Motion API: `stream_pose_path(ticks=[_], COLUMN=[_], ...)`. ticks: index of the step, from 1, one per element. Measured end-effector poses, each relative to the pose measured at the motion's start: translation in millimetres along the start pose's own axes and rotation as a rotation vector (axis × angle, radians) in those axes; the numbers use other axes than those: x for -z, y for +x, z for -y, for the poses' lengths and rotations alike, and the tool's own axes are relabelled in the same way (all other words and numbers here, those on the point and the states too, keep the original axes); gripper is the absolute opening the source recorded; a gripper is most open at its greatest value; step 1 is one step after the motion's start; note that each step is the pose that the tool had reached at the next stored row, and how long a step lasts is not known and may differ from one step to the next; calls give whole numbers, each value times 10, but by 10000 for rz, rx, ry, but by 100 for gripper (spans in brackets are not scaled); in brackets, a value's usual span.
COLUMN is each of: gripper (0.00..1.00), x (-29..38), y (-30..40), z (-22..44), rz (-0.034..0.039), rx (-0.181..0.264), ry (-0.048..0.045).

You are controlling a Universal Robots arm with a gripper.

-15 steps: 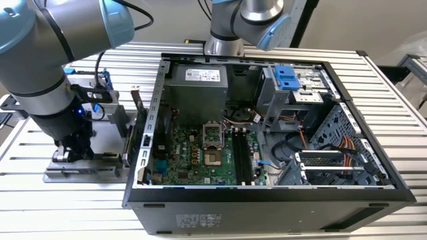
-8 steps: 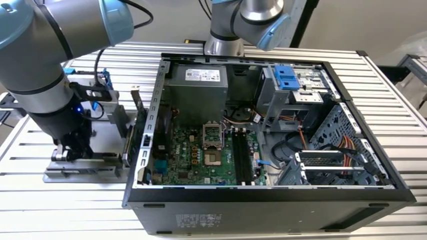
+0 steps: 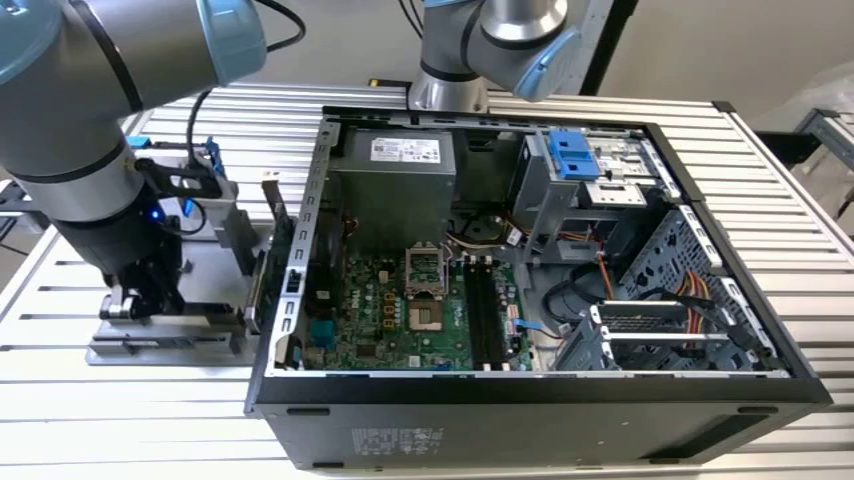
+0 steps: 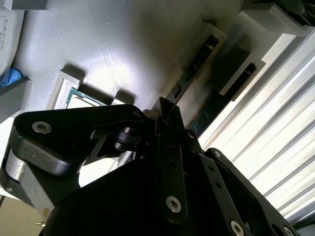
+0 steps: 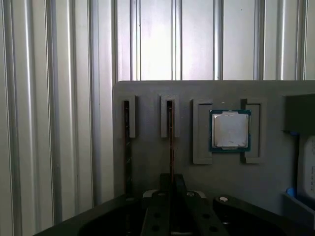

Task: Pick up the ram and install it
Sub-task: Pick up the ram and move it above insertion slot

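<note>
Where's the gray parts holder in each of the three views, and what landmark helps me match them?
Exterior view: the gray parts holder lies on the slatted table beside the computer case, at the exterior view's left, below the gripper.
First wrist view: it lies beyond the gripper, holding two ram sticks and the processor chip.
Second wrist view: its pale surface lies behind the gripper.
Shared landmark: the gripper.

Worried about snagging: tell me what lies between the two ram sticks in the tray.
In the first wrist view, only the gray tray itself, with its raised slot walls, lies between the ram by the gripper and the other stick.
</note>
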State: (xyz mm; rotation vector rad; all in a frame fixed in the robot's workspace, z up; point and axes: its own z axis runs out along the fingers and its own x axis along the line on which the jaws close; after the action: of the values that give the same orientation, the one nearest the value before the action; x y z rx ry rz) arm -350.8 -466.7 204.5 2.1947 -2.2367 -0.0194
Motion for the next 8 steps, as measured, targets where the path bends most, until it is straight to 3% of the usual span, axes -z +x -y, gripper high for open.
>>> stream_pose_path(ticks=[8], gripper=[0], x=[52], y=[0], z=[-1], rz=[-1], rx=[0], ry=[0])
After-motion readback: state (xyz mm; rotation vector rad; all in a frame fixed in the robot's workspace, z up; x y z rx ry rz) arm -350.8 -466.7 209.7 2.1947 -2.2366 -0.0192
